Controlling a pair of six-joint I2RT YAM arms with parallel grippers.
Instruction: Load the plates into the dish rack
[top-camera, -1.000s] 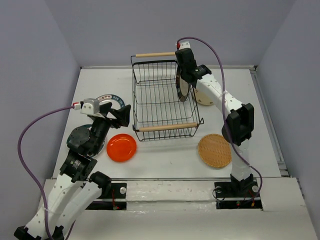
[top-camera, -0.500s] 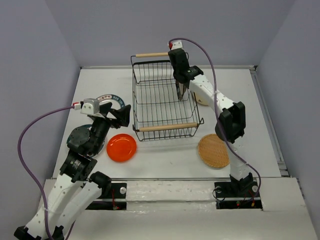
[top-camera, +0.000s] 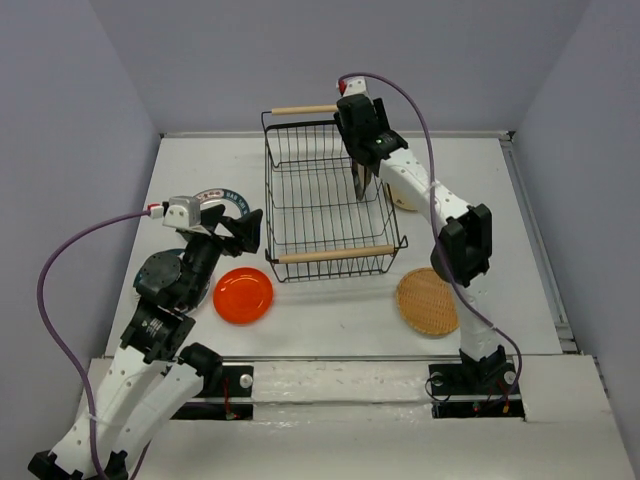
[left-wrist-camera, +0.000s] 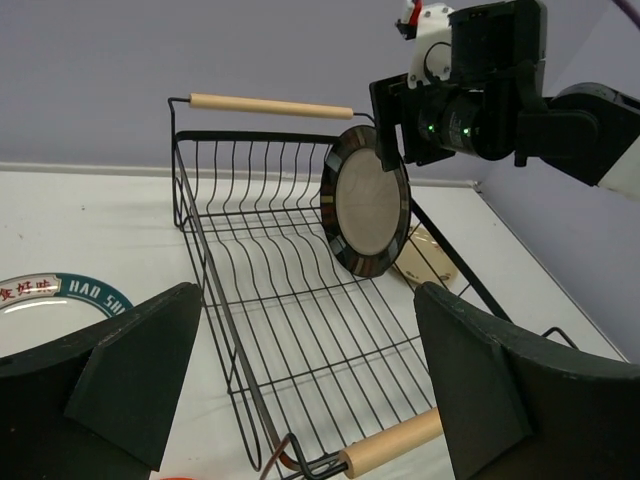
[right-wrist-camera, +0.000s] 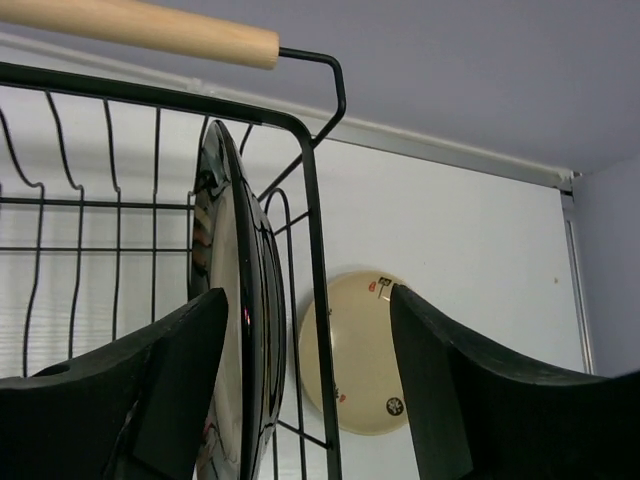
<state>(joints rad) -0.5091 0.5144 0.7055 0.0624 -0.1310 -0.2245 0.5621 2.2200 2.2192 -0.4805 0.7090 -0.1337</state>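
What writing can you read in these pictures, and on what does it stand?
"HAN SH": teal rim of the white plate; the rest is hidden, and the characters beside it are too blurred to read.
Beige plate: small marks, too small to read.

The surface (top-camera: 330, 300) is flat and white, and it spreads out under both tools. Behind the right tool (top-camera: 362, 182) stands the back wall (top-camera: 440, 60), plain and pale purple-grey. A thin light strip (right-wrist-camera: 450, 150) runs where that wall meets the surface. The left wall (top-camera: 70, 150) rises out past the left tool (top-camera: 238, 228). The right wall (top-camera: 590, 140) rises past the right tool, with a grey rail (top-camera: 538, 250) along the surface edge below it. The light is soft and even.
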